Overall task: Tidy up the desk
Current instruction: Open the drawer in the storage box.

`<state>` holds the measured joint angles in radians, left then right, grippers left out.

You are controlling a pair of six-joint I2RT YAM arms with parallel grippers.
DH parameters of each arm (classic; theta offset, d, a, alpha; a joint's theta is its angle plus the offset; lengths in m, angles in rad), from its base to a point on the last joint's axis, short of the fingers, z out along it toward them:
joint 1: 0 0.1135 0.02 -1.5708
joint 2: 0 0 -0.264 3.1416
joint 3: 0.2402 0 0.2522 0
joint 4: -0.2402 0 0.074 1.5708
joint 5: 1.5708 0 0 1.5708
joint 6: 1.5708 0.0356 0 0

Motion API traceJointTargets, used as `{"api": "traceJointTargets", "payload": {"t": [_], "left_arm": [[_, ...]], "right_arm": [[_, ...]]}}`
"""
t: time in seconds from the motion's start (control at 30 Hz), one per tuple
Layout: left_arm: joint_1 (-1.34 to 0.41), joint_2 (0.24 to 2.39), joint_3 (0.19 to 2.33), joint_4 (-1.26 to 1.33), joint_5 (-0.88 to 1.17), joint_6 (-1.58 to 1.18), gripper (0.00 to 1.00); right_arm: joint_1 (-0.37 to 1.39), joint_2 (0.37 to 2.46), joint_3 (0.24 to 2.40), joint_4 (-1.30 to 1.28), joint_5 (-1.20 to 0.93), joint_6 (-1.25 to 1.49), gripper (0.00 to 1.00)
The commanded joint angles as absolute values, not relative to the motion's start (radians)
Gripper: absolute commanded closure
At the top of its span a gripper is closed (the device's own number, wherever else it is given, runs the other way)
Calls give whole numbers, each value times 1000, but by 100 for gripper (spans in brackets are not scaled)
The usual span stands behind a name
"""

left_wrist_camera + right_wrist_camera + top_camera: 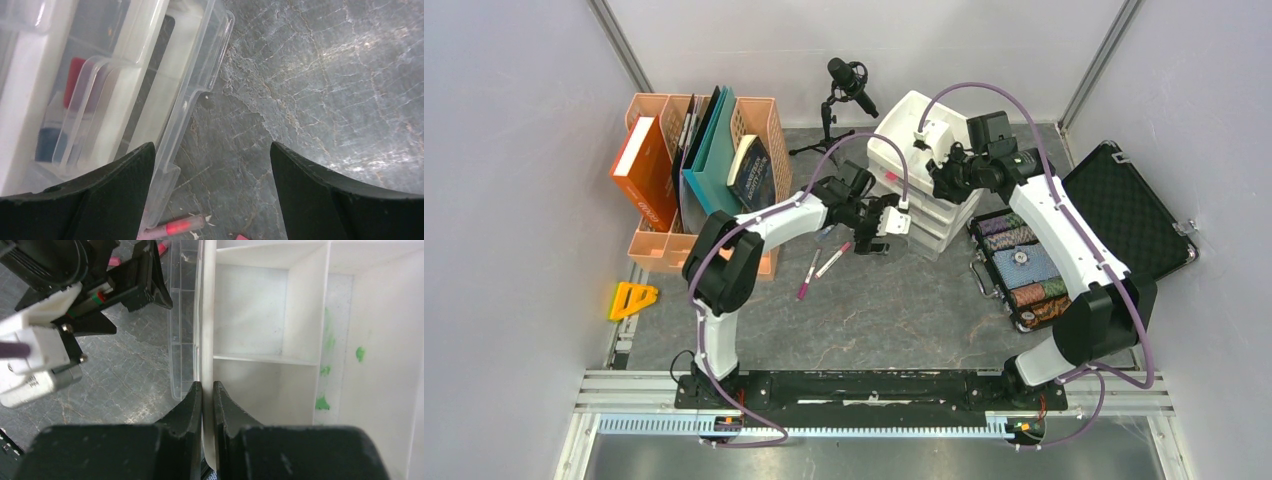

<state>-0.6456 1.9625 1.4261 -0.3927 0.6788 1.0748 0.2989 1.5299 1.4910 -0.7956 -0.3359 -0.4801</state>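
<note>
The desk (pixel 874 310) is dark grey stone-patterned. A white drawer organizer (pixel 921 160) stands at its back middle, with a clear drawer (pixel 197 95) pulled out toward the left. My right gripper (pixel 207 386) is shut on the white rim wall (pixel 208 330) of the organizer's top tray; it also shows in the top view (pixel 944 182). My left gripper (pixel 890 222) is open and empty just above the desk beside the drawer's front, as the left wrist view (pixel 211 147) shows. Two pink pens (pixel 821 267) lie on the desk; one (pixel 172 228) lies under the left gripper.
An orange file rack (pixel 654 245) with books and folders stands at the back left. A microphone (pixel 849 80) on a small tripod stands at the back. An open black case (pixel 1124 210) holding chips lies at the right. A yellow object (pixel 632 298) lies by the left rail.
</note>
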Motion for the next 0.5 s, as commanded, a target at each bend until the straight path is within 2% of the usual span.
{"api": "traceJointTargets", "payload": {"t": [0.0, 0.23, 0.47], "left_arm": [[-670, 2005, 1495, -425, 630, 1216, 9], [-712, 2047, 1514, -435, 568, 1271, 7], [-736, 2017, 1459, -471, 534, 1322, 10]], "right_arm": [[285, 1576, 1508, -797, -236, -525, 100], [285, 1581, 1507, -798, -233, -522, 100], [282, 1583, 1518, -801, -218, -521, 100]]}}
